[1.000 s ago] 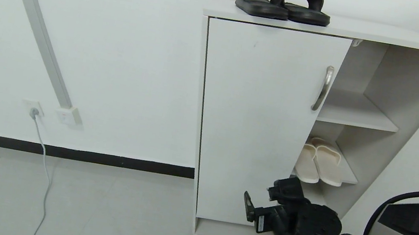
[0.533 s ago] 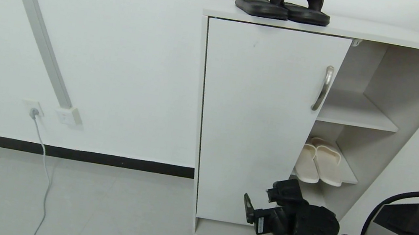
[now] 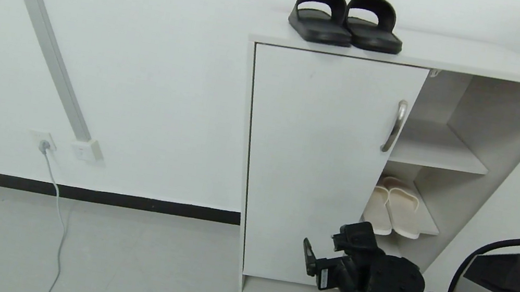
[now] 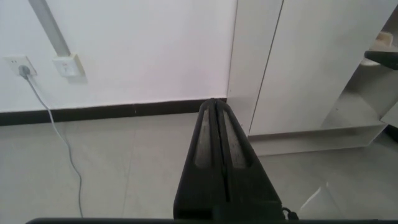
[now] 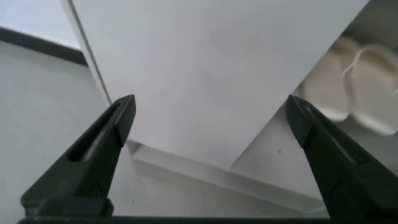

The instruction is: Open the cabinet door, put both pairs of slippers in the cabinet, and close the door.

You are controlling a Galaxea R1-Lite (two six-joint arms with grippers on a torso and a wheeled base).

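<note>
head: 1 black pair (image 3: 346, 25) sits on top of the cabinet (image 3: 491, 60), not put in yet; 1 cream pair (image 3: 400, 206) lies on the low shelf in the open side | left wrist: left gripper (image 4: 214, 112) pressed flat, holding nothing, above the floor | right wrist: right gripper (image 5: 210, 106) spread wide, empty, low by the shut door (image 5: 205, 56), likely ready to grab.

A grey conduit (image 3: 41, 33) slants down the white wall (image 3: 156, 70) to a small box (image 3: 86, 150). Just beside it, a plug sits in a socket (image 3: 43, 141). Its cable (image 3: 58, 218) trails past the black skirting (image 3: 73, 191) onto the grey tiled floor (image 3: 140, 263).
</note>
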